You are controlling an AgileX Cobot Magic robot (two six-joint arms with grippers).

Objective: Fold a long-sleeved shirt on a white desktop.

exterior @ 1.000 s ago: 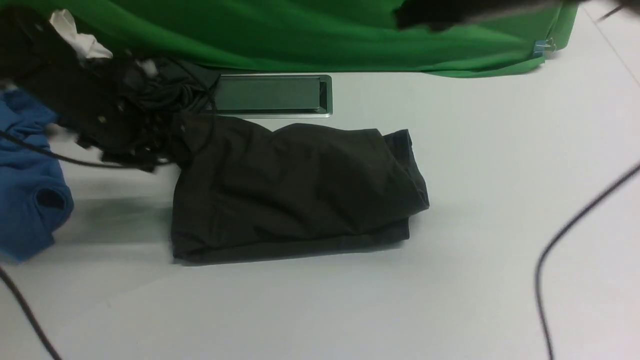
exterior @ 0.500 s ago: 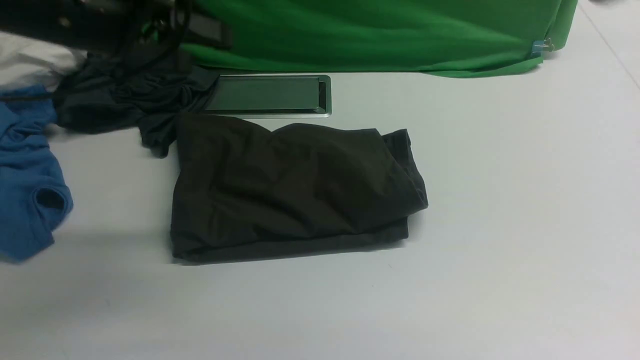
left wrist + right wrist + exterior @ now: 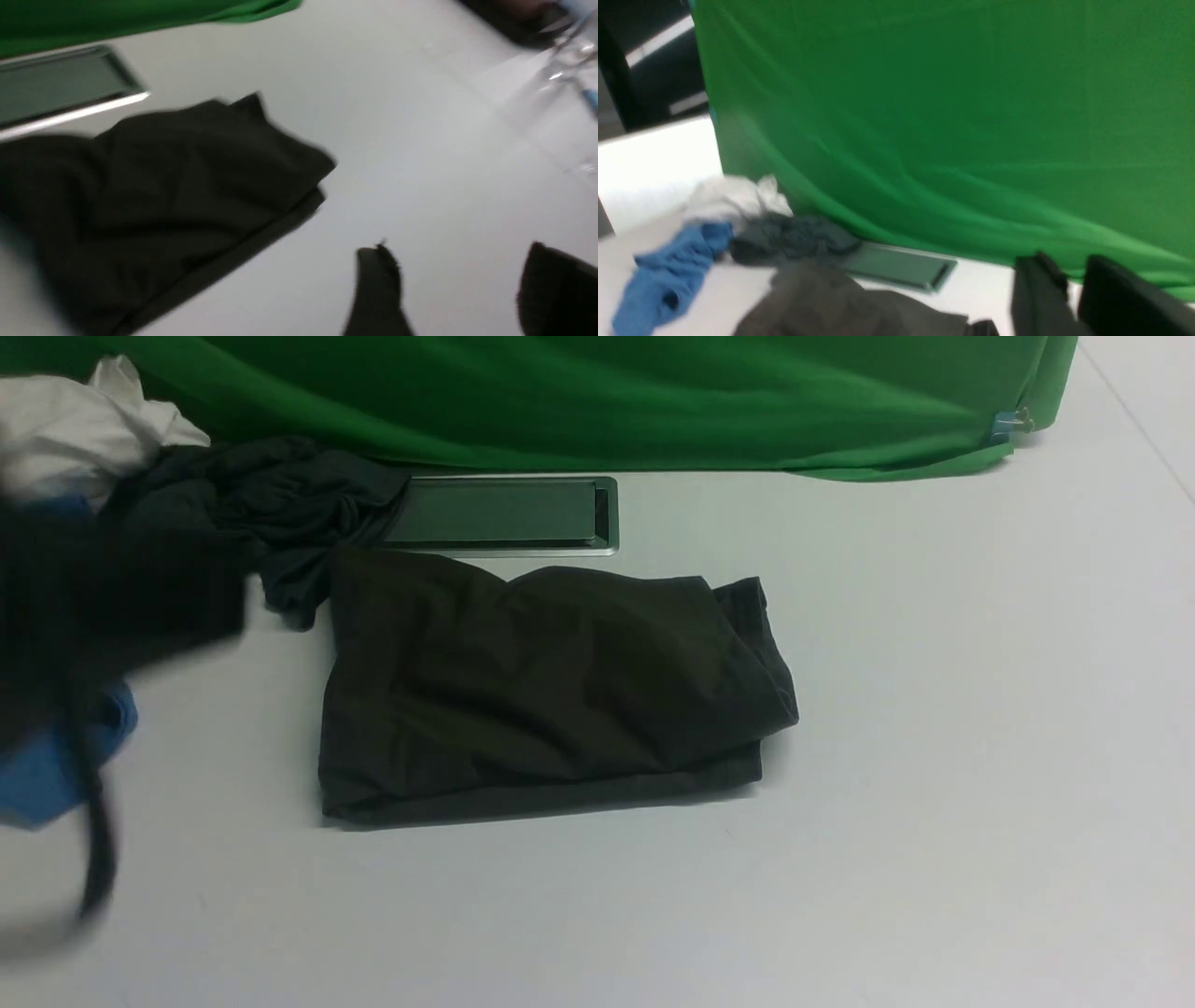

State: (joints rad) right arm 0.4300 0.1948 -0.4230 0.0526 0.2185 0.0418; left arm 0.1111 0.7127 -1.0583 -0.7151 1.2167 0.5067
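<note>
**A:** Since the long-sleeved shirt (image 3: 551, 695) is seen as a compact, roughly rectangular bundle, the folding can be judged essentially finished. No sleeve is seen trailing out, and no lettering is exposed. Where is it placed?

**B:** It is laid on the white desktop (image 3: 934, 756), near the middle, just in front of the grey cable hatch (image 3: 504, 513). A smaller dark garment (image 3: 271, 513) is touched at the bundle's far left corner; a blue garment (image 3: 668, 275) and a white cloth (image 3: 75, 429) are found further left, below the green backdrop (image 3: 653, 392).

**A:** And its axis?

**B:** The long axis is run left to right across the front view, nearly parallel to the hatch. At the right end a layered, slightly bulging edge is shown, with a lower layer peeking out along the near side. Some tidying of that edge might be considered; otherwise little is left.

**A:** The grippers?

**B:** The left gripper (image 3: 460, 289) is seen with its fingers spread apart and nothing between them, off the shirt's end. The right gripper (image 3: 1071, 298) is raised toward the backdrop, a narrow gap visible and nothing held. The left arm is only a dark blur in the front view.
</note>
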